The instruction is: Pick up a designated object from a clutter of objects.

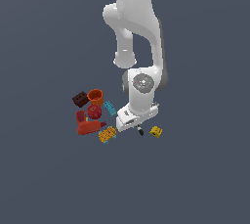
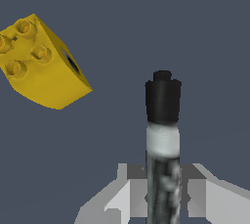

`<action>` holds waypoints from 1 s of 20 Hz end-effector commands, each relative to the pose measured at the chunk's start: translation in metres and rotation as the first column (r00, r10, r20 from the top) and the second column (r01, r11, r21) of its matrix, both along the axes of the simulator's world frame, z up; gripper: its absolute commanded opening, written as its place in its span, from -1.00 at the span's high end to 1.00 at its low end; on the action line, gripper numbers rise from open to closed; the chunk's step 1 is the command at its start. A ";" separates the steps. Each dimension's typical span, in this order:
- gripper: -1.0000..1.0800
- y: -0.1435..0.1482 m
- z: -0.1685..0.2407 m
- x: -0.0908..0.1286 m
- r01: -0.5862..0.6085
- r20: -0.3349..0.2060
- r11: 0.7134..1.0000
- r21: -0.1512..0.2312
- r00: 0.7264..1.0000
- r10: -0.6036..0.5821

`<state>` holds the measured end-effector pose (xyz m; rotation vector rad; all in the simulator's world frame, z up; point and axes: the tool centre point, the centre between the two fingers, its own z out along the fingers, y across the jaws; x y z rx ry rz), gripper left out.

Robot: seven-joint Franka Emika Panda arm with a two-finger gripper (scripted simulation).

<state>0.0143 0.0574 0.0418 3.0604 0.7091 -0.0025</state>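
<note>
The designated object [image 2: 163, 105] is a thin black stick with a white band. In the wrist view it stands between my fingers [image 2: 128, 193], and both pads press its sides. My gripper [image 2: 163, 191] is shut on it. In the exterior view the gripper [image 1: 138, 128] hangs low over the floor, and the stick's dark tip [image 1: 141, 132] pokes out beneath it. The clutter of objects [image 1: 94, 112] lies toward the exterior view's left, apart from the gripper.
A small yellow studded block [image 2: 41, 61] lies close beside the gripper, on the exterior view's right [image 1: 156, 131]. The clutter holds a dark brown brick [image 1: 80, 99], orange cup [image 1: 95, 96], cyan piece [image 1: 109, 107], red bottle [image 1: 89, 128] and yellow-orange block [image 1: 107, 134].
</note>
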 end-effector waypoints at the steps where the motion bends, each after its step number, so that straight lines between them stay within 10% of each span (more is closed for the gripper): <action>1: 1.00 0.008 0.016 -0.002 -0.001 0.001 1.000 0.000 1.000 0.001; 20: 1.00 0.101 0.209 -0.030 -0.001 0.001 1.000 -0.002 1.000 0.001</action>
